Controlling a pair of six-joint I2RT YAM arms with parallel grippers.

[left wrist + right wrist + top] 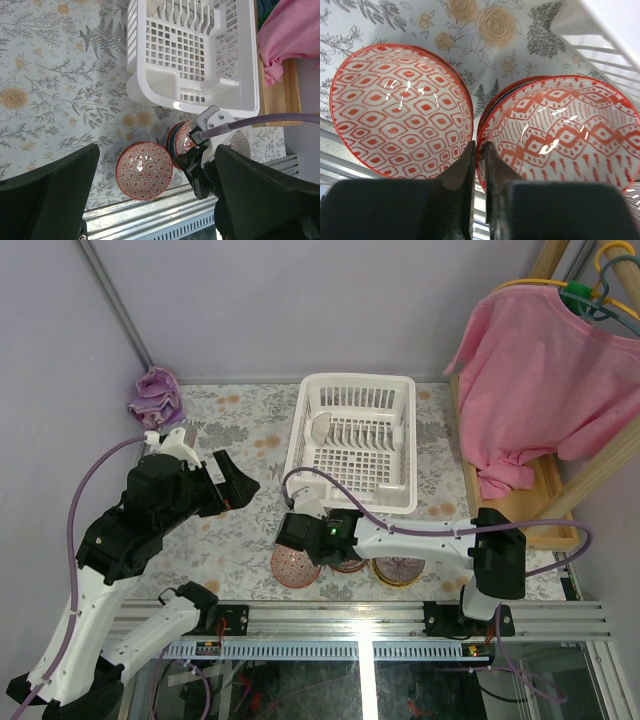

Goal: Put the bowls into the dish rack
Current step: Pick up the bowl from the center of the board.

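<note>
Bowls (297, 568) bunch under the right gripper (480, 150) on the desk (380, 20). It pinches the zigzag bowl (560, 135) by its near rim, with the diamond bowl (400, 110) just left. You lift straight up, then carry ahead-right to the dish rack (610, 40).

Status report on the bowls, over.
Left pincer open, hovering. Right pincer closed on zigzag bowl rim. Diamond bowl tight alongside. Dish rack holds one whitish bowl.

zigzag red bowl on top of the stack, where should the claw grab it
Pinch the zigzag bowl by its rim from above, one finger inside, one outside, on the near side away from the dish rack. It sits upright, nested on another bowl, so only the rim is exposed. The right claw pinches there.
</note>
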